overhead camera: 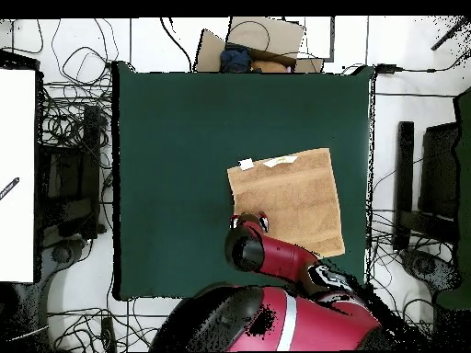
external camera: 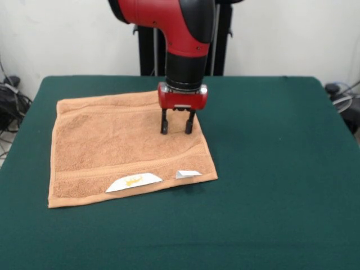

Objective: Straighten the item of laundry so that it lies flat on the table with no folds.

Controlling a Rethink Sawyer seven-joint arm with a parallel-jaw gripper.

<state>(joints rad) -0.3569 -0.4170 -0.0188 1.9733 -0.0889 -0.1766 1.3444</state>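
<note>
A: Where's the towel [external camera: 126, 146]?

B: Spread on the table [external camera: 270, 169], nothing else resting on the cloth top. In the front view it sits left of centre, around 9 o'clock from the table's middle. Overhead it lies toward 4 o'clock of the table's centre, close to the right edge.

A: Which way does it run?

B: Nearly square, corners skewed a little against the table's edges. The border band and both tags [external camera: 134, 181] lie along the edge nearest the front camera; overhead that edge faces 12 o'clock.

A: And the gripper [external camera: 178, 129]?

B: Fingers parted, holding nothing, tips down on the towel near its far right corner in the front view.

A: Anything one view hides?

B: Not the fingertips: both views show them. The yellow mark on the tag reads more clearly from the front.
</note>
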